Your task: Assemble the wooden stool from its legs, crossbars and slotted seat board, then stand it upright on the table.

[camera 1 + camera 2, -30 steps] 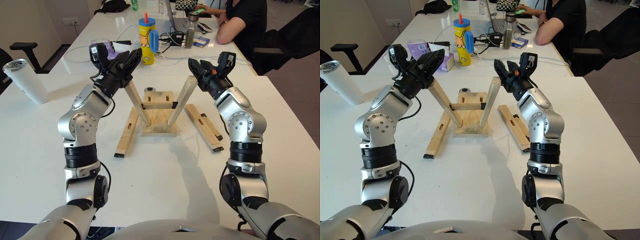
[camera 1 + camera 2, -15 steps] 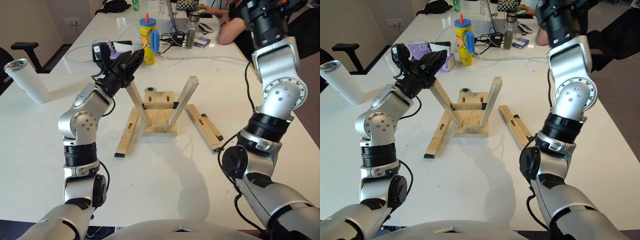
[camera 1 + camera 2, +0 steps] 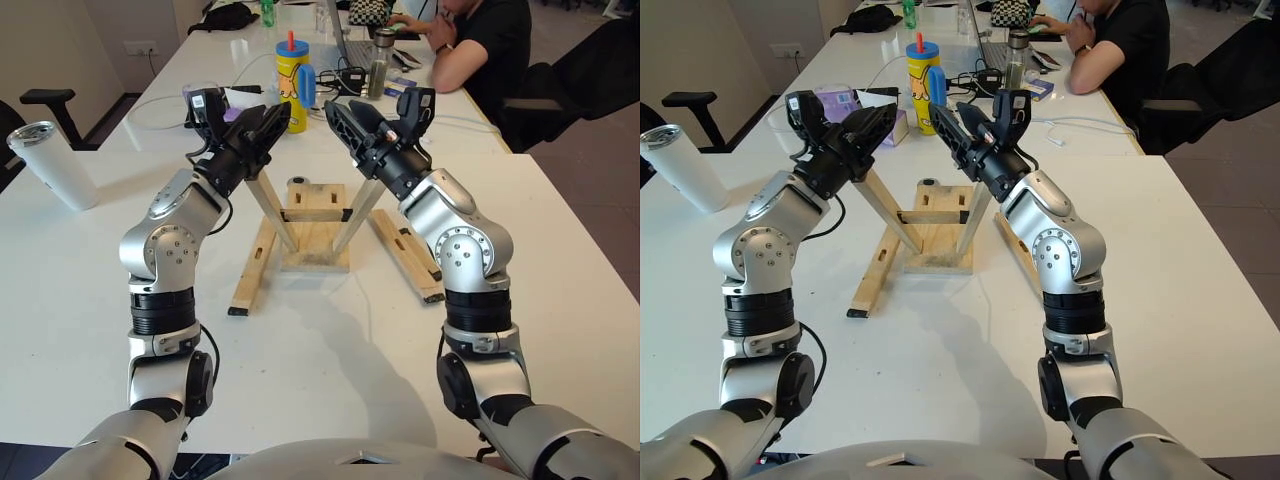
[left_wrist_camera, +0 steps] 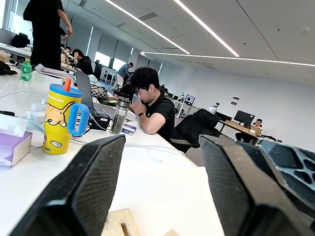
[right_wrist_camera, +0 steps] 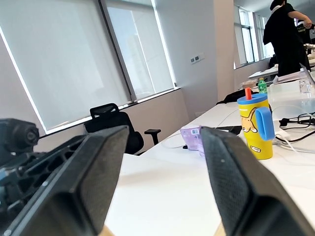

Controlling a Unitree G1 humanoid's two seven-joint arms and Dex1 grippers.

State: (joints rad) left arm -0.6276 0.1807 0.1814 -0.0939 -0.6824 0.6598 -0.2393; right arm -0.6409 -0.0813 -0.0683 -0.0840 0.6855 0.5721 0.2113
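Pale wood parts sat mid-table in a half-built state. The oblong slotted wooden seat board lay flat on the white table, underside up. This was probably so the legs could be set into it from above.

2 pale wooden legs rose from the board and splayed outward: the left upright leg and the right upright leg. 1 short wooden crossbar joined them partway up.

1 loose slotted leg lay flat on the table just beside the board on the left. More loose slotted timber lay flat on the right; whether that was 1 piece or 2 could not be told.

The left gripper hung at the top end of the left upright leg. Its jaws stood wide apart, with the leg's end grain below them and not clamped.

The right gripper hung by the top of the right upright leg, jaws likewise spread and gripping nothing.

Judgement: both arms flanked the upright pair to steady or square it. 2 legs and further crossbars were not yet fitted, so the task was under half done.
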